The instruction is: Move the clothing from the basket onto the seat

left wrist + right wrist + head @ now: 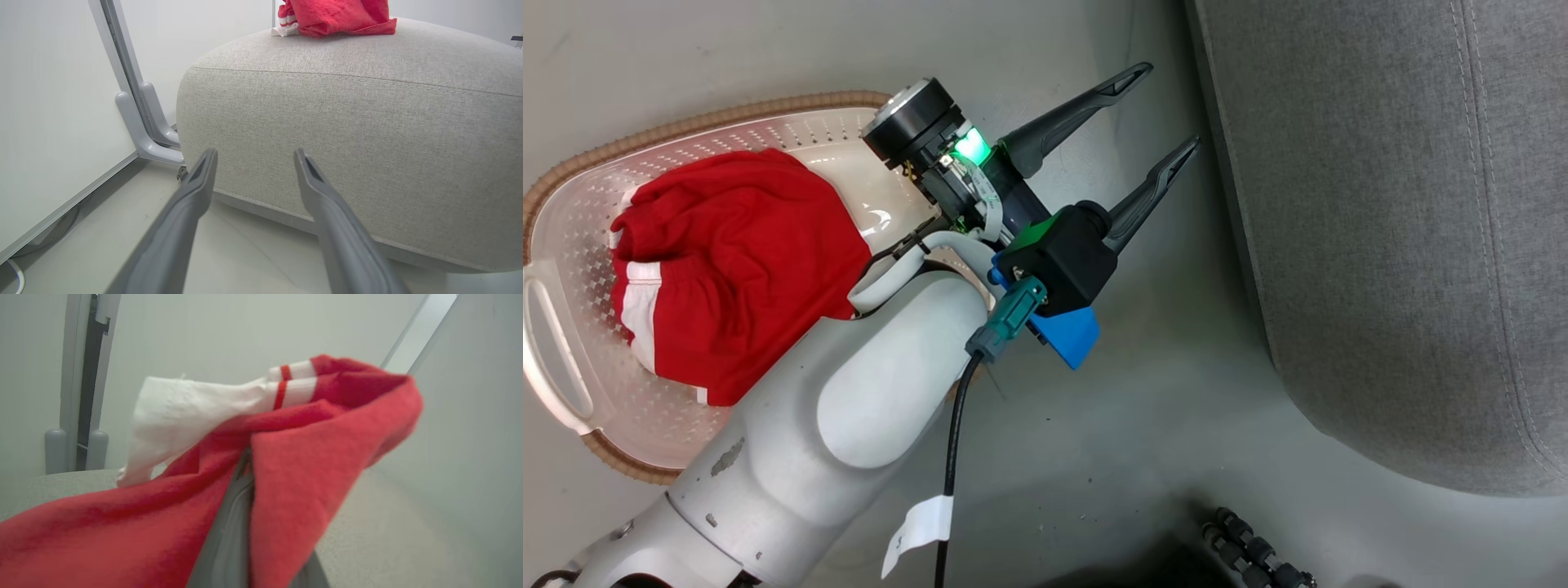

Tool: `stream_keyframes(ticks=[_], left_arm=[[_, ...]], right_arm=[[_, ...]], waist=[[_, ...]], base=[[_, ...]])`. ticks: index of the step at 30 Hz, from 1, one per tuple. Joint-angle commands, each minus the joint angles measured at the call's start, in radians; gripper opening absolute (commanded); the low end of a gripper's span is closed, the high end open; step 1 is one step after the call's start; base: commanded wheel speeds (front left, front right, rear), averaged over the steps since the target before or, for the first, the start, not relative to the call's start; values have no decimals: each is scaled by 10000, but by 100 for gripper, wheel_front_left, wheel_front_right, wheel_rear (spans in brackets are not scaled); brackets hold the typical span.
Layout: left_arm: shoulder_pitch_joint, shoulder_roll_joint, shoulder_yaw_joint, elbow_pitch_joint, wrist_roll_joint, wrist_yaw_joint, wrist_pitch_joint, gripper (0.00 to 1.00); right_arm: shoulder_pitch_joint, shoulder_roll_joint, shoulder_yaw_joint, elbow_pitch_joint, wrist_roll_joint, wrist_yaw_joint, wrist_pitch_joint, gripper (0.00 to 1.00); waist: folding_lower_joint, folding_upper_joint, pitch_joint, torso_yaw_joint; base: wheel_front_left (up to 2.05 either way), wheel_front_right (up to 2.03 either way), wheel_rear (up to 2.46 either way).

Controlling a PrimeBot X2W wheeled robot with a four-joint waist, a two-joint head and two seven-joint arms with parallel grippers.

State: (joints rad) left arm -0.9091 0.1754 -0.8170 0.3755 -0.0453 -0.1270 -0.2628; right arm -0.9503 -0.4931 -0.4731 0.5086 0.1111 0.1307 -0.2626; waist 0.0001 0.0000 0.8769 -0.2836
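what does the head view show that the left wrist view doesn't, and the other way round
Head view, not left wrist view: the basket on the floor with a red garment lying in it, plus the pale left forearm.
Left wrist view, not head view: a second red garment on top of the seat, and a grey frame foot beside a white panel.
Both: the seat's grey fabric side and the left gripper, fingers apart and empty, above the floor close to the seat.

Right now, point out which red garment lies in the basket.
The crumpled garment lies in the basket; the other garment sits on the seat, gripped by the right pincer.
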Motion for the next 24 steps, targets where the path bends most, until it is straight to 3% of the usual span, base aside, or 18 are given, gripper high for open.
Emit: stream_keyframes(ticks=[1,6,12,14,24], left_arm=[[-132,45,4,-6,-39,42,-22,100],[-122,113,-62,16,-75,48,-16,100],[-165,127,-146,37,-145,94,0,100],[-161,135,-170,51,-167,116,0,100],[305,-72,-153,75,-443,297,-31,100]], right_arm=[[158,119,-59,78,-22,1,-34,0],[590,670,-39,585,-205,1,-33,0],[616,833,155,1375,-101,1,-34,0],[661,836,147,1411,-58,1,-34,100],[2356,1106,-78,262,-241,1,-34,100]], waist=[[-1,0,9,-26],[-1,0,-4,-75],[-1,0,-52,-55],[-1,0,-109,-48],[-1,0,-1255,-92]], base=[[0,0,0],[0,0,0],[0,0,0],[0,0,0],[0,0,0]])
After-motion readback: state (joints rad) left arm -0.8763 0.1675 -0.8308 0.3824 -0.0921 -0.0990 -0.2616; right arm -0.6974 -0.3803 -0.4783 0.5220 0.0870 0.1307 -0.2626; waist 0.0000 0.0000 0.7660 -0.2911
